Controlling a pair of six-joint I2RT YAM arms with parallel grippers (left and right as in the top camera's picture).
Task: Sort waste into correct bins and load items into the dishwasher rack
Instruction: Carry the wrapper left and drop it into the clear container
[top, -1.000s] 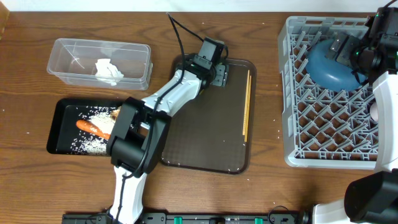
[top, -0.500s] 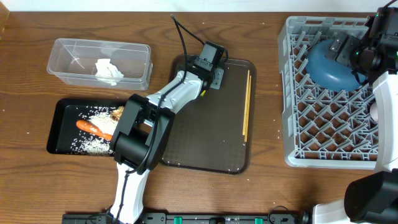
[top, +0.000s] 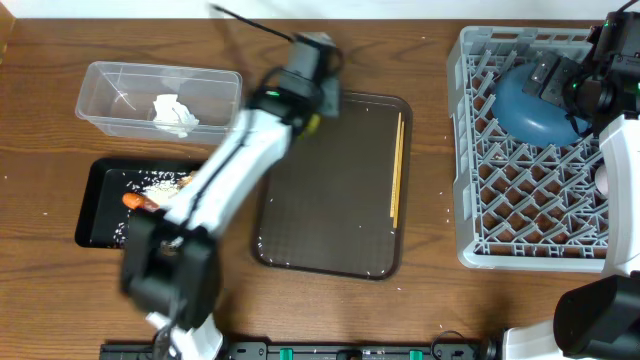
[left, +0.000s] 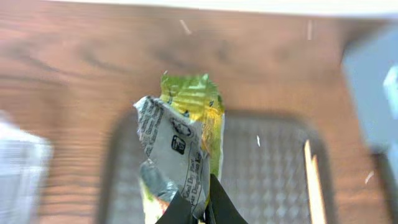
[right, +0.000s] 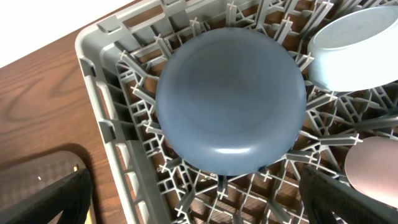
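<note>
Left claw (left: 196, 208) is clamped tight on the shiny green-silver wrapper (left: 183, 143), which sticks up crumpled from the black fingertips. Only the left wrist view shows this. From overhead the arm is a blur, the claw sits over the far left corner of the brown serving tray (top: 330, 210), and the wrapper cannot be made out.

The right claw (right: 196, 193) hangs with its fingers wide apart and nothing between them, above the grey rack (top: 470, 150). A blue dish (right: 230, 106) lies rim down on the pegs in the rack's far part. The right wrist view also shows a white bowl (right: 354, 46) beside the dish, which the right arm hides from overhead.

Chopsticks (top: 396, 170) lie along the serving tray's right side. Left of that tray, the clear tub (top: 110, 95) holds a crumpled napkin (top: 172, 112). Just in front of the tub, the black tray (top: 95, 200) holds a carrot (top: 135, 200) and rice (top: 160, 182), partly covered by the left arm.
</note>
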